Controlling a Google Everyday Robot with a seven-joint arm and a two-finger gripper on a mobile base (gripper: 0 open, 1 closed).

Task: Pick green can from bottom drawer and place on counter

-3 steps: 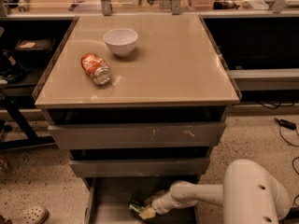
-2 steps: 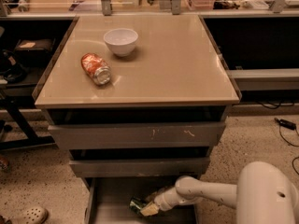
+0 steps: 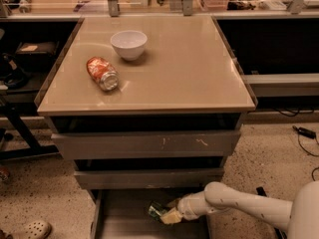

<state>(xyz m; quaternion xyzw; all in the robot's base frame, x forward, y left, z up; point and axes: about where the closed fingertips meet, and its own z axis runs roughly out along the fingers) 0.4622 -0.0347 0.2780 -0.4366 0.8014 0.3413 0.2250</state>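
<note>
Held up off the floor of the open bottom drawer (image 3: 124,222), near its middle, is the green can (image 3: 156,210), dark and metallic with a pale glint at one end; its long axis seems to run roughly in line with the forearm, far end pointing toward the drawer's middle (it is too small to be sure); the gripper (image 3: 168,215) reaches in from the right on a smooth white arm (image 3: 239,205), jaws clenched on the can's near end; the drawer is a shallow grey box with flat open floor left of the can, and the middle drawer's front (image 3: 149,178) overhangs close above; the glossy beige tabletop (image 3: 194,68) carries a dented orange-red can (image 3: 102,73) on its side and a round white bowl (image 3: 128,44), with broad open surface to their right.
</note>
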